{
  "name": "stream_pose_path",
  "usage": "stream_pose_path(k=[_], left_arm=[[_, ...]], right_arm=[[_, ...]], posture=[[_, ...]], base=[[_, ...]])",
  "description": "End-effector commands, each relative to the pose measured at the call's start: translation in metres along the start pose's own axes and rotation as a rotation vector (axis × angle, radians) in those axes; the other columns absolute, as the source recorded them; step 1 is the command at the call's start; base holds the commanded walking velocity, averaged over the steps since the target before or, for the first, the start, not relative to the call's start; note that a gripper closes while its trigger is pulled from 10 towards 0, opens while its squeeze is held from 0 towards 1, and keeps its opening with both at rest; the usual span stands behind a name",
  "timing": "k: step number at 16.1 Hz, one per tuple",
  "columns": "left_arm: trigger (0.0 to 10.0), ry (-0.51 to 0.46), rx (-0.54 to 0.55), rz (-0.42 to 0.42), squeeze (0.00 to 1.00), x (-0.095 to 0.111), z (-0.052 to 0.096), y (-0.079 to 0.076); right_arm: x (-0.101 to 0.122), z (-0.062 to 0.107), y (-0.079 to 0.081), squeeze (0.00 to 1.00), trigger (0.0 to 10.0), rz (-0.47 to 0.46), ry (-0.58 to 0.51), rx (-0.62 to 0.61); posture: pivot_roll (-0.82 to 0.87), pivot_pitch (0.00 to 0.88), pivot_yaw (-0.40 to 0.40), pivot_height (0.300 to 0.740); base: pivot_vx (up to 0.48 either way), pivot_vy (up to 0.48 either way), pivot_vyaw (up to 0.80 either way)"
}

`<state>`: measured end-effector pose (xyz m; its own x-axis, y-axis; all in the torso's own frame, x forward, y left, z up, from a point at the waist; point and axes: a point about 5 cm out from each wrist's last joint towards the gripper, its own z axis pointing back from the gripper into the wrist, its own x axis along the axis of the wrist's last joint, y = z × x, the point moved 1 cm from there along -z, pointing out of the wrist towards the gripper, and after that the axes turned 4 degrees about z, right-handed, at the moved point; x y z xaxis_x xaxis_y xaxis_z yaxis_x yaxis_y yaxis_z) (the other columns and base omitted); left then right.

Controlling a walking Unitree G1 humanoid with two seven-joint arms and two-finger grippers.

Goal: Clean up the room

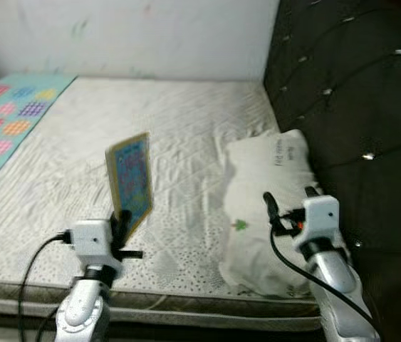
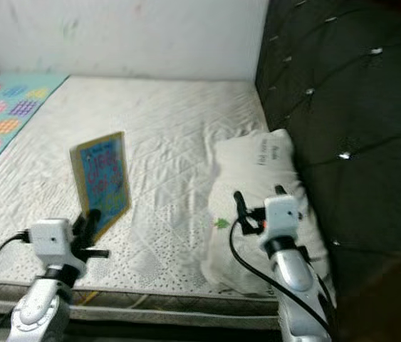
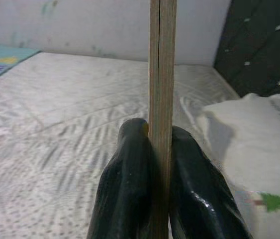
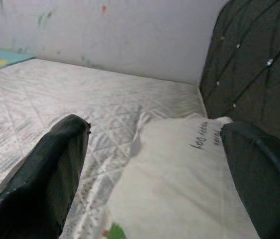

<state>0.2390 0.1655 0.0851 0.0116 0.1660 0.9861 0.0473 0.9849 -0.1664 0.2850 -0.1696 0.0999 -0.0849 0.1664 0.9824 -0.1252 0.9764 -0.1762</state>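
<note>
Both grippers are working over the mattress (image 1: 172, 135). Left gripper (image 1: 123, 226) is clamping one colourful board book (image 1: 130, 179) by its lower edge, holding it upright above the mattress. Right gripper (image 1: 290, 202) is hovering with fingers spread over one white pillow (image 1: 264, 206) beside the dark headboard (image 1: 357, 107). Risk: with so little edge pinched, the book could pivot or slip free. Count: one book, one pillow, one patterned blanket (image 1: 4, 121).

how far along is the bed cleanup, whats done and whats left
Looks done: the book is already lifted off the mattress. In hand: the left gripper is shut on its lower edge, holding it upright. Left: putting the book away, and likely the pillow by the headboard, over which the open right gripper hovers.
</note>
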Motion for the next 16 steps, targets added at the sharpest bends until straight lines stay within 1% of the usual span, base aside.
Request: stream_pose_path(k=[1, 3, 5, 8, 12, 16], left_arm=[[10.0, -0.054, -0.022, -0.001, 0.00, 0.0106, -0.0030, -0.0040], [10.0, -0.059, -0.024, -0.001, 0.00, 0.0112, -0.0035, -0.0041], [10.0, -0.064, -0.038, 0.002, 0.00, 0.0113, -0.0040, -0.0074], [10.0, -0.062, -0.039, 0.003, 0.00, 0.0109, -0.0031, -0.0072], [10.0, -0.058, -0.033, 0.005, 0.00, 0.0101, -0.0032, -0.0069], [10.0, -0.045, 0.016, 0.008, 0.00, 0.0074, -0.0052, -0.0047]], right_arm=[[-0.0024, 0.0015, -0.0022, 0.00, 10.0, -0.002, 0.012, -0.006], [-0.0021, 0.0014, -0.0020, 0.00, 10.0, -0.001, 0.010, -0.005], [-0.0020, 0.0006, -0.0030, 0.00, 10.0, 0.002, 0.010, -0.005], [-0.0022, 0.0003, -0.0021, 0.00, 10.0, -0.001, 0.009, -0.003], [-0.0023, -0.0002, -0.0011, 0.00, 10.0, -0.001, 0.009, 0.002], [-0.0036, -0.0002, -0.0012, 0.00, 10.0, 0.003, 0.011, 0.008]], posture=[[-0.12, 0.000, 0.025, 0.740], [-0.12, 0.000, 0.025, 0.740], [-0.12, 0.000, 0.025, 0.740], [-0.12, 0.000, 0.025, 0.740], [-0.12, 0.000, 0.025, 0.740], [-0.12, 0.000, 0.025, 0.740]], base=[[0.000, 0.000, -0.80], [0.000, 0.000, -0.80], [0.294, 0.000, -0.80], [0.351, 0.000, -0.69], [0.324, 0.000, 0.00], [0.000, 0.000, 0.00]])
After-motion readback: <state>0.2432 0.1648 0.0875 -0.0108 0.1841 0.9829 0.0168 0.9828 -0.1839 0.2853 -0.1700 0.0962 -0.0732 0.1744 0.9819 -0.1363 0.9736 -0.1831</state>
